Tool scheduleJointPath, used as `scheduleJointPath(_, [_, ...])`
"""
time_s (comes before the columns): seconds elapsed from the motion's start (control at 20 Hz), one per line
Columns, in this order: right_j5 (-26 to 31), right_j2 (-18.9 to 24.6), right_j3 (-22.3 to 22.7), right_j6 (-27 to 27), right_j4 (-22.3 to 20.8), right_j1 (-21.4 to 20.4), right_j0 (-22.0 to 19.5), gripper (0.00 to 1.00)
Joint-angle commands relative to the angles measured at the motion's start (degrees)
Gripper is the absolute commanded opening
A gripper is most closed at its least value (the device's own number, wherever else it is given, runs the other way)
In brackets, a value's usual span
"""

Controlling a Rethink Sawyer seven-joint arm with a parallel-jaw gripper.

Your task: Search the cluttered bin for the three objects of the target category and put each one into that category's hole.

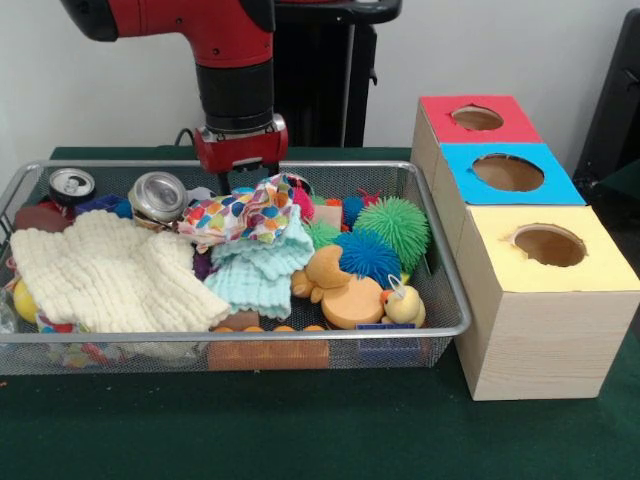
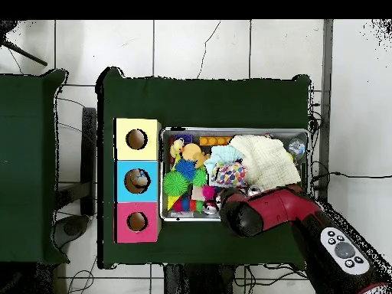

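Note:
My gripper hangs open over the back middle of the wire bin, just above and behind a multicoloured polka-dot cloth that hides its fingertips. A cream knitted cloth and a mint cloth lie beside it. Three boxes with round holes stand in a row: red, blue, yellow. In the overhead view the arm covers the gripper; the polka-dot cloth shows beside it. Something lies in the blue hole.
The bin also holds two drink cans, a green spiky ball, a blue spiky ball, an orange duck toy, a small yellow duck and an orange brick. The boxes stand close against the bin's side.

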Motion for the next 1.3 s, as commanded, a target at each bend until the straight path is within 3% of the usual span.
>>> scheduleJointPath(0.05, [9.31, 5.38, -2.18, -15.49, 2.38, -3.42, -2.48, 1.0])
scheduleJointPath(0.3, [11.36, 6.18, -0.96, -16.69, 2.61, -2.69, -3.65, 1.0])
scheduleJointPath(0.85, [3.39, 1.22, 2.8, -4.44, -3.2, -0.4, 0.47, 1.0])
scheduleJointPath(1.3, [1.63, -2.34, 2.92, 0.43, -4.08, 1.49, 2.75, 1.0])
